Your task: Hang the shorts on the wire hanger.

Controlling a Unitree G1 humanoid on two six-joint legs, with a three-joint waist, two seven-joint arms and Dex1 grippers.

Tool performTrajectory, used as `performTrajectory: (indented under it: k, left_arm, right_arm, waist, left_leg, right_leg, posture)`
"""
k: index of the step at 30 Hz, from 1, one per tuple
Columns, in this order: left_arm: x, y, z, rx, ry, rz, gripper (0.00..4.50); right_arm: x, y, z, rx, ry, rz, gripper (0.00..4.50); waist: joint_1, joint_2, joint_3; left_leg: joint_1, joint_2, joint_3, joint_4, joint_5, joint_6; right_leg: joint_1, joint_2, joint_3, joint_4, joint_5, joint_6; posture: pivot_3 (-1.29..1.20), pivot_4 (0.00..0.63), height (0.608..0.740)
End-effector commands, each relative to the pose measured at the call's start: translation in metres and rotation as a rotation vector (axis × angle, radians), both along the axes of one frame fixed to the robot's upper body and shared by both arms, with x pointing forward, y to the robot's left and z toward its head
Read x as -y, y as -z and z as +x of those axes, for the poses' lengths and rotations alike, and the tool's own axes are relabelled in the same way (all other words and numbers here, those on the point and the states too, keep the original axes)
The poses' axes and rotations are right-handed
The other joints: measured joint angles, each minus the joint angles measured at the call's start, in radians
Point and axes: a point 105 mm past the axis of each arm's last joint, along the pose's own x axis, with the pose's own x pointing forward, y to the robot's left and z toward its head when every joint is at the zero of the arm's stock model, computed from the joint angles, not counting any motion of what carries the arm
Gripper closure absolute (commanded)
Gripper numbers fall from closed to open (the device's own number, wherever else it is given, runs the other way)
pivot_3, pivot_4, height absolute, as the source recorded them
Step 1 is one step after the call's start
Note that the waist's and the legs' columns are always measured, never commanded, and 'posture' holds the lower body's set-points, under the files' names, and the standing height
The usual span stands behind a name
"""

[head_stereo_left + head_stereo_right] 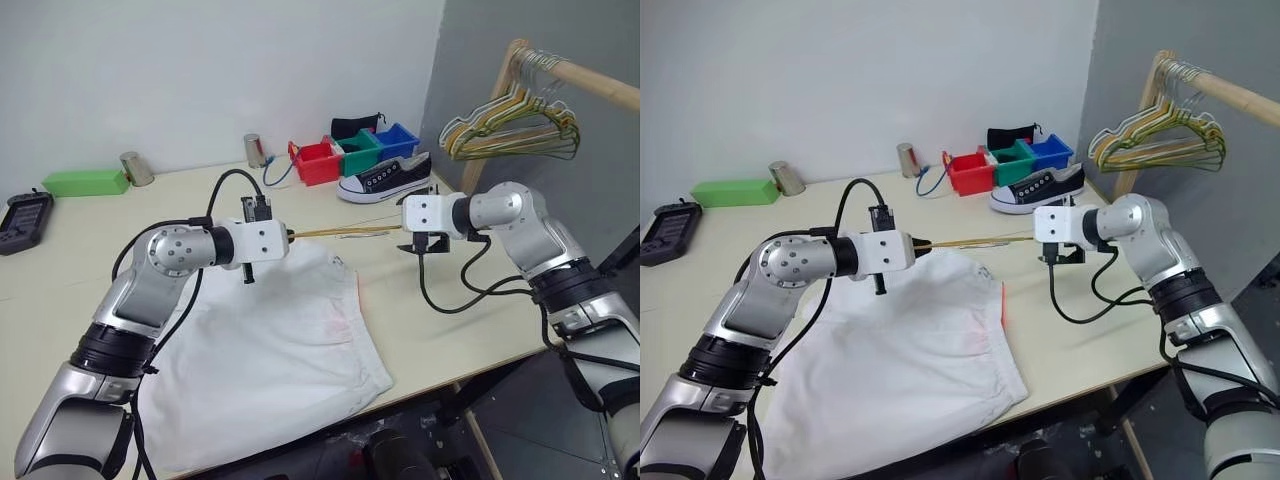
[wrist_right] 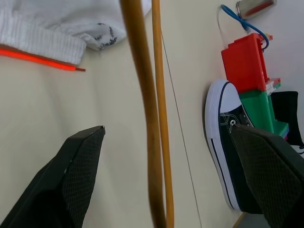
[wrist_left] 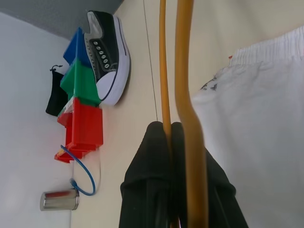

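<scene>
The left hand [image 3: 173, 156] has its fingers pressed together on the wire hanger [image 1: 340, 232], pinching one end of the thin yellow-orange wire well above the far part of the shorts [image 1: 270, 350]. The right hand [image 2: 166, 175] is spread wide, its two black fingers standing well apart on either side of the far end of the wire with neither pad touching it. So the hanger hangs level between the two hands, above the table [image 1: 80, 230], carried by the left pinch alone.

The shorts lie flat on the table below and in front of the left arm, waistband toward the hanger, no part of them over the wire yet.

The main risk is that single pinch: a long thin wire gripped at one end can swivel or droop, and the free end could swing out from between the right fingers. If the right hand then closes, it may catch one strand only, or miss. A drooping end could also snag the gathered waistband and drag the cloth toward the black sneaker [image 1: 385, 180] and the red, green and blue bins [image 1: 355, 152] behind, or push the soft cloth into a heap that is hard to thread
</scene>
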Motion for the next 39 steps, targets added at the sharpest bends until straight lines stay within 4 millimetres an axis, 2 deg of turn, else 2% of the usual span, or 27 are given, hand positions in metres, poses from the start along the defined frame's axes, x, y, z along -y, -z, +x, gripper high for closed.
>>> performTrajectory:
  k: [1,2,3,7,13,14,16,20,23,25,26,32,36,39]
  left_arm:
    - [0.002,-0.012,-0.001,0.055,0.002,-0.006,4.50]
    - [0.001,-0.012,-0.002,0.055,0.001,-0.006,4.50]
    - [0.001,-0.012,-0.002,0.054,0.000,-0.006,4.50]
    - [0.000,-0.012,-0.002,0.049,-0.003,-0.008,4.50]
    - [0.000,-0.012,-0.001,0.047,-0.005,-0.005,4.50]
    - [0.000,-0.012,-0.001,0.048,-0.005,-0.006,4.50]
    - [0.000,-0.013,0.000,0.049,-0.006,-0.006,4.50]
    - [0.000,-0.013,0.000,0.052,-0.006,-0.005,4.50]
    - [0.001,-0.015,0.001,0.060,-0.003,-0.008,4.50]
    - [0.001,-0.017,0.002,0.073,-0.003,-0.017,3.95]
    - [0.001,-0.017,0.002,0.074,-0.005,-0.023,3.86]
    - [-0.002,-0.029,0.002,0.090,0.006,-0.094,2.57]
    - [-0.001,-0.047,-0.010,0.084,0.066,-0.200,1.75]
    - [0.000,-0.056,-0.018,0.081,0.098,-0.247,1.08]
  right_arm:
    - [-0.007,-0.017,0.003,0.059,-0.025,0.012,0.02]
    - [-0.007,-0.018,0.003,0.059,-0.027,0.014,0.39]
    - [-0.008,-0.018,0.003,0.062,-0.032,0.011,0.51]
    - [-0.010,-0.020,0.004,0.072,-0.041,0.014,1.60]
    - [-0.010,-0.021,0.005,0.087,-0.046,0.007,2.86]
    - [-0.009,-0.020,0.006,0.090,-0.046,0.003,3.23]
    - [-0.008,-0.020,0.006,0.094,-0.044,-0.001,3.68]
    - [-0.007,-0.020,0.006,0.105,-0.044,-0.006,4.47]
    - [-0.007,-0.019,0.006,0.106,-0.047,-0.007,4.47]
    - [-0.007,-0.018,0.005,0.105,-0.048,-0.009,4.50]
    - [-0.007,-0.018,0.005,0.102,-0.049,-0.010,4.50]
    - [-0.005,-0.011,0.000,0.053,-0.038,0.010,4.50]
    - [0.004,-0.002,-0.003,-0.019,0.007,0.049,4.50]
    - [0.020,0.013,-0.007,-0.109,0.064,0.070,4.50]
  waist:
    - [0.001,0.000,0.000]
    - [0.001,0.000,0.000]
    - [0.001,0.000,0.000]
    - [0.003,0.000,0.000]
    - [0.006,0.000,0.000]
    - [0.006,0.000,0.000]
    - [0.007,0.000,0.000]
    - [0.007,0.000,0.000]
    - [0.007,0.000,0.000]
    - [0.007,0.000,0.000]
    - [0.007,0.000,0.000]
    - [0.007,0.000,0.000]
    - [0.007,0.000,0.000]
    - [0.011,0.000,0.000]
  left_leg:
    - [0.000,0.000,0.000,0.000,0.000,0.000]
    - [0.000,0.000,0.000,0.000,0.000,0.000]
    - [0.000,0.000,0.000,0.000,0.000,0.000]
    - [0.000,0.000,0.000,0.001,0.000,0.000]
    - [0.000,0.000,0.000,0.002,0.000,0.000]
    - [-0.001,0.000,0.000,0.002,0.000,0.000]
    - [-0.001,0.000,0.000,0.002,0.000,0.000]
    - [-0.001,0.000,0.000,0.002,0.000,0.000]
    - [-0.001,0.000,0.000,0.002,0.000,0.000]
    - [-0.001,0.000,0.000,0.002,0.000,0.000]
    - [-0.001,0.000,0.000,0.002,0.000,0.000]
    - [-0.001,0.000,0.000,0.002,0.000,0.000]
    - [-0.001,0.000,0.000,0.002,0.000,0.000]
    - [-0.001,0.000,0.000,0.003,0.000,0.000]
  right_leg:
    - [0.000,0.000,0.000,0.000,0.000,0.000]
    - [0.000,0.000,0.000,0.000,0.000,0.000]
    - [0.000,0.000,0.000,0.000,0.000,0.000]
    - [0.000,0.000,0.000,0.000,0.000,0.000]
    - [0.000,0.000,0.000,0.001,0.000,0.000]
    - [0.000,0.000,0.000,0.001,0.000,0.000]
    - [0.000,0.000,0.000,0.001,0.000,0.000]
    - [0.000,0.000,0.000,0.001,0.000,0.000]
    - [0.000,0.000,0.000,0.001,0.000,0.000]
    - [0.000,0.000,0.000,0.001,0.000,0.000]
    - [0.000,0.000,0.000,0.001,0.000,0.000]
    - [0.000,0.000,0.000,0.001,0.000,0.000]
    - [0.000,0.000,0.000,0.001,0.000,0.000]
    - [0.000,0.000,0.000,0.001,0.000,0.000]
  posture:
    - [-0.17,0.000,0.740]
    - [-0.17,0.000,0.740]
    - [-0.17,0.000,0.740]
    - [-0.17,0.000,0.740]
    - [-0.17,0.000,0.740]
    - [-0.17,0.000,0.740]
    - [-0.17,0.000,0.740]
    - [-0.18,0.000,0.740]
    - [-0.18,0.000,0.740]
    - [-0.18,0.000,0.740]
    - [-0.18,0.000,0.740]
    - [-0.18,0.006,0.740]
    - [-0.18,0.009,0.740]
    - [-0.17,0.013,0.740]
